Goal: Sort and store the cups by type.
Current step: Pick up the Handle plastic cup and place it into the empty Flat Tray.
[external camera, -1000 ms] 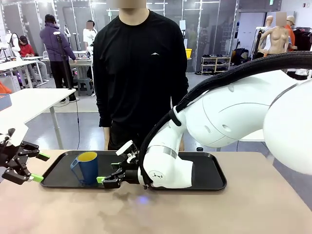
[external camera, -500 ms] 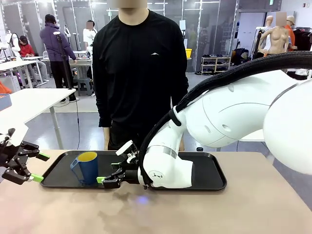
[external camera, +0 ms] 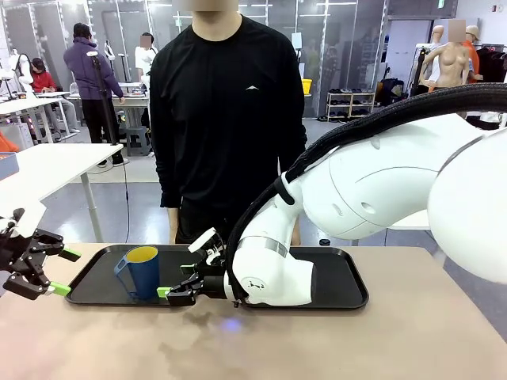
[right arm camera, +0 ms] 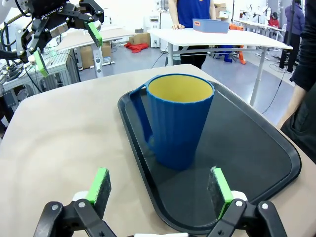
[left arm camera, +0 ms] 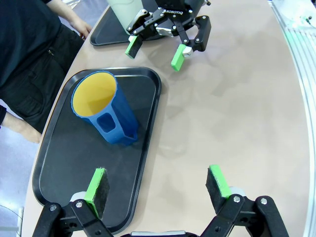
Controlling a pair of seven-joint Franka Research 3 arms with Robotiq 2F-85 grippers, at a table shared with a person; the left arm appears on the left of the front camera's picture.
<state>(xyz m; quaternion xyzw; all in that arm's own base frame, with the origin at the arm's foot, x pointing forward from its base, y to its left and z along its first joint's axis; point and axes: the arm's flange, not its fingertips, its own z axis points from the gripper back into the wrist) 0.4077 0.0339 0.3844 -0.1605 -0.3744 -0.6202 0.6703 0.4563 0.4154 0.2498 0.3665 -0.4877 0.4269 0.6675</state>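
Lining up right gripper point(external camera: 177, 281) on mug point(external camera: 141, 271) | jaws apart, empty | mug upright on left tray point(external camera: 95, 289) | straddle body, avoid handle | left gripper point(external camera: 55, 271) apart, idle

This looks like a big robot lab. At the upper left, people point(external camera: 93, 75) work at white tables point(external camera: 47, 170), and shelves point(external camera: 350, 104) stand by glass walls at the upper right.
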